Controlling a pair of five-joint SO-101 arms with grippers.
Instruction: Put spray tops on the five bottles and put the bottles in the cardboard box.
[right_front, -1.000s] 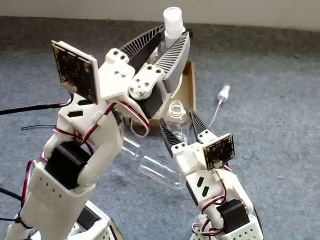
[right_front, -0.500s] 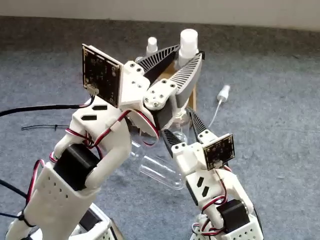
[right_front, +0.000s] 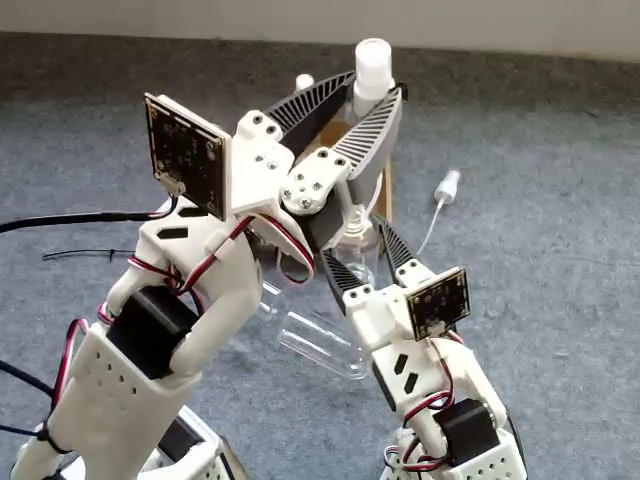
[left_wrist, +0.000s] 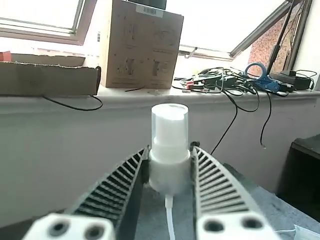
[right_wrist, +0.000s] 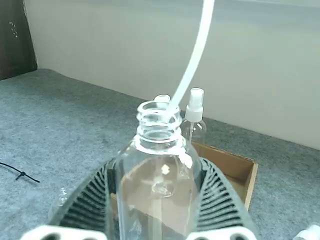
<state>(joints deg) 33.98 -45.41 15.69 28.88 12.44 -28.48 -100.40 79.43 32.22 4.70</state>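
The left claw (right_front: 372, 88) was clamped on a white spray top (right_front: 372, 62), holding it upright, high over the near end of the cardboard box (right_front: 384, 172). In the left wrist view the ribbed fingers (left_wrist: 120, 187) of the left claw (left_wrist: 170, 156) pressed on both sides of the spray top (left_wrist: 170, 142), and its thin dip tube (left_wrist: 169, 217) hung straight down between them.

The right claw (right_front: 357, 243) was closed around a clear bottle (right_front: 357, 237) that stood upright just in front of the box's near side, directly under the spray top. In the right wrist view the right claw (right_wrist: 158, 175) gripped the bottle (right_wrist: 160, 165) at its shoulders. The threaded neck was uncapped, and the dip tube (right_wrist: 192, 65) slanted down from above, with its lower end at the mouth of the neck. How far it reached inside I could not tell.

Behind the held bottle, inside the box (right_wrist: 235, 167), stood a capped bottle (right_wrist: 194, 120) with its spray top already on; its cap (right_front: 303, 82) showed over the left arm in the high view.

Beside the box, on its right in the high view, a loose spray top (right_front: 447, 186) lay on the grey tabletop (right_front: 540, 300) with its tube trailing toward the arms. Nearer the arm bases than the box, an empty bottle (right_front: 320, 340) lay on its side between the two arms.
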